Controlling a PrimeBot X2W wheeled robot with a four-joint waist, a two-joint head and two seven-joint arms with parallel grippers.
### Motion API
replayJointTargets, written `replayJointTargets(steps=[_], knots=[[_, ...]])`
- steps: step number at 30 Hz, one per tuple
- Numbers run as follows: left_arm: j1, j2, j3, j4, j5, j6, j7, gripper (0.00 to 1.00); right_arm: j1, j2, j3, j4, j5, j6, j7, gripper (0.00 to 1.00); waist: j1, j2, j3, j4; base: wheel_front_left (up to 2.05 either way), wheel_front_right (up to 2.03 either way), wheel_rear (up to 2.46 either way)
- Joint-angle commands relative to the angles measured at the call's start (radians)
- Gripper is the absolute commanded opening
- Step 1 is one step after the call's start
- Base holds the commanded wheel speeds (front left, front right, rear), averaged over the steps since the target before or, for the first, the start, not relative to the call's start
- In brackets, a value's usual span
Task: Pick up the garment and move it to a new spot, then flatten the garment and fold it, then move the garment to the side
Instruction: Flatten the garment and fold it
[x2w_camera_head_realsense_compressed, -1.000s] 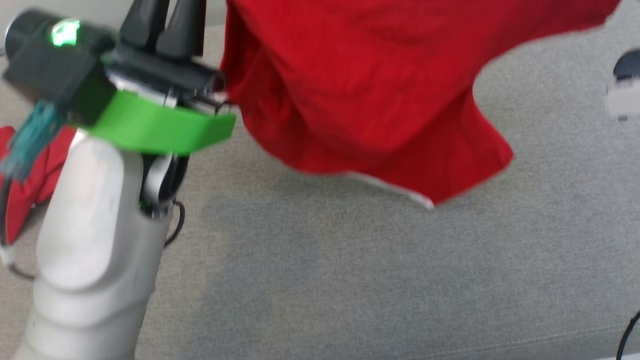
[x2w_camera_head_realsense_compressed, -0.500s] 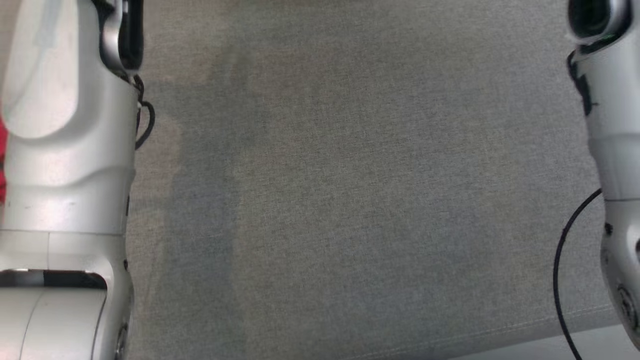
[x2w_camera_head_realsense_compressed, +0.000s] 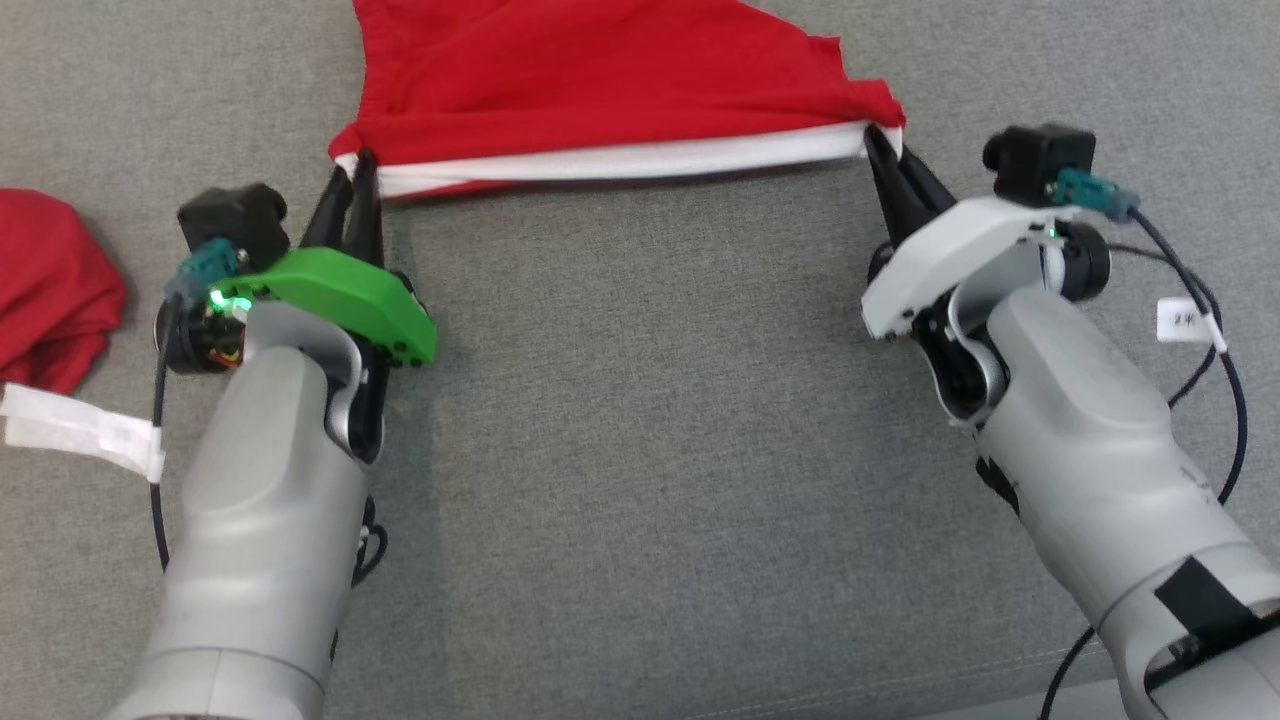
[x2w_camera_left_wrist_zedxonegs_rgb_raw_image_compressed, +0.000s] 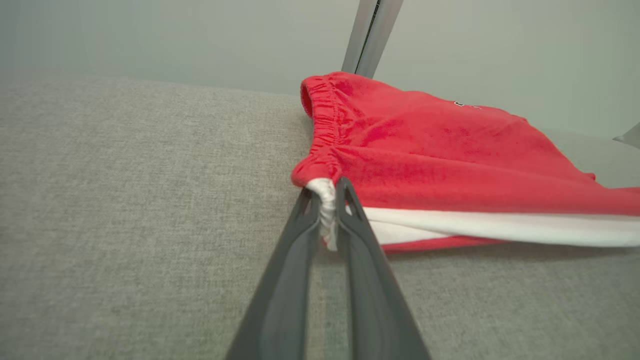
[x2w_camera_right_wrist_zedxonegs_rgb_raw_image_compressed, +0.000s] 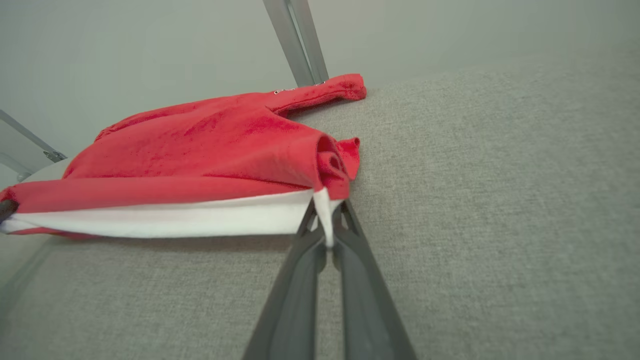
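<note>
We see red garment (x2w_camera_head_realsense_compressed: 600, 70), white hem taut between our left gripper (x2w_camera_head_realsense_compressed: 357, 170) and right gripper (x2w_camera_head_realsense_compressed: 874, 138), both pinching it. Crumpled red cloth (x2w_camera_head_realsense_compressed: 50, 285) lies far left.

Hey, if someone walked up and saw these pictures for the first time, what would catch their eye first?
The red garment at the top of the head view, its white band pulled straight between the shut fingers of the left gripper and the right gripper, over the grey fabric surface. Next, the bright green cover on the left wrist, and a second red cloth bunched at the far left edge.
</note>
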Motion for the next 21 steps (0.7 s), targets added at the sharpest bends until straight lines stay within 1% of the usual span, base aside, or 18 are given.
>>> replayJointTargets(steps=[1, 3, 6, 11, 13, 17, 21], knots=[[0.053, 0.007, -0.015, -0.030, 0.000, -0.005, 0.000, 0.00, 0.051, -0.019, 0.009, -0.017, 0.021, -0.002, -0.009, 0.00, -0.0001, 0.0000, -0.017, 0.002, 0.00, 0.00, 0.00], [0.131, 0.007, -0.027, -0.098, -0.005, -0.008, 0.000, 0.00, 0.121, -0.042, 0.013, -0.057, 0.046, -0.002, -0.013, 0.00, -0.0001, 0.0000, -0.038, 0.005, 0.00, 0.00, 0.00], [0.262, 0.008, -0.036, -0.227, -0.001, -0.012, 0.000, 0.00, 0.249, -0.082, -0.018, -0.172, 0.056, -0.002, -0.013, 0.00, -0.0001, 0.0000, -0.074, 0.008, 0.00, 0.00, 0.00], [0.475, 0.009, -0.015, -0.431, 0.015, -0.013, 0.000, 0.00, 0.471, -0.118, -0.098, -0.370, 0.012, -0.003, -0.013, 0.00, -0.0001, 0.0000, -0.143, 0.003, 0.00, 0.00, 0.00], [0.563, 0.009, -0.005, -0.503, 0.021, -0.012, 0.000, 0.00, 0.569, -0.122, -0.127, -0.437, -0.008, -0.003, -0.013, 0.00, -0.0001, 0.0000, -0.170, -0.001, 0.00, 0.00, 0.00], [0.720, 0.011, 0.012, -0.641, 0.044, 0.005, -0.001, 0.00, 0.737, -0.125, -0.201, -0.570, -0.048, -0.003, -0.013, 0.00, -0.0001, 0.0000, -0.217, -0.005, 0.00, 0.00, 0.00], [0.831, 0.022, 0.014, -0.776, 0.044, 0.031, 0.011, 0.00, 0.880, -0.103, -0.284, -0.718, -0.092, -0.005, 0.048, 0.00, -0.0001, 0.0000, -0.241, -0.004, 0.00, 0.00, 0.00]])
